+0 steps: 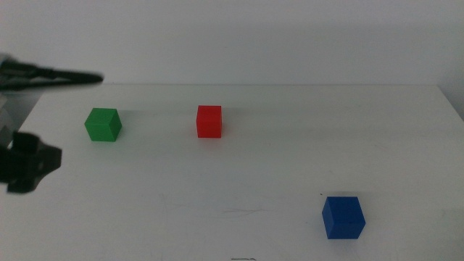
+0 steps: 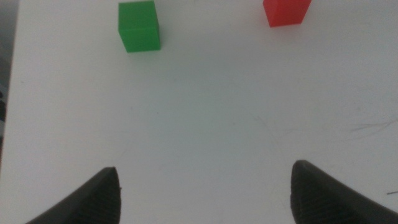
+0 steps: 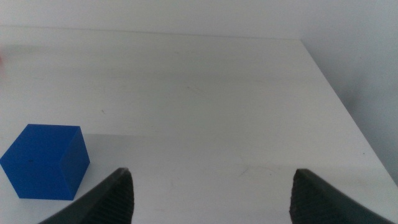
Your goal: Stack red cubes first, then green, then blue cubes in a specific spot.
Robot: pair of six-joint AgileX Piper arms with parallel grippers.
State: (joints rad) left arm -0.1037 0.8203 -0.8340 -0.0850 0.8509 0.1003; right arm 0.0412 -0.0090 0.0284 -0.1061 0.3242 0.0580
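Your three cubes sit apart on the white table [image 1: 275,167], none stacked, none inside any container. The red cube [image 1: 209,121] rests near the table's far edge, about mid-width. The green cube [image 1: 103,125] sits to its left, well apart from it, at about the same depth. The blue cube [image 1: 343,217] lies alone toward the near right, far from the other two.

Your left gripper [image 2: 205,193] has its jaws spread wide over bare table with nothing between them; from its wrist view the green cube [image 2: 139,25] and the red cube [image 2: 286,11] both lie well ahead of the jaws. In the middle view this arm shows only as dark parts at the left edge.

Your right gripper [image 3: 211,196] also stands wide and holds nothing. The blue cube [image 3: 45,162] sits just off to the side of one jaw, untouched.
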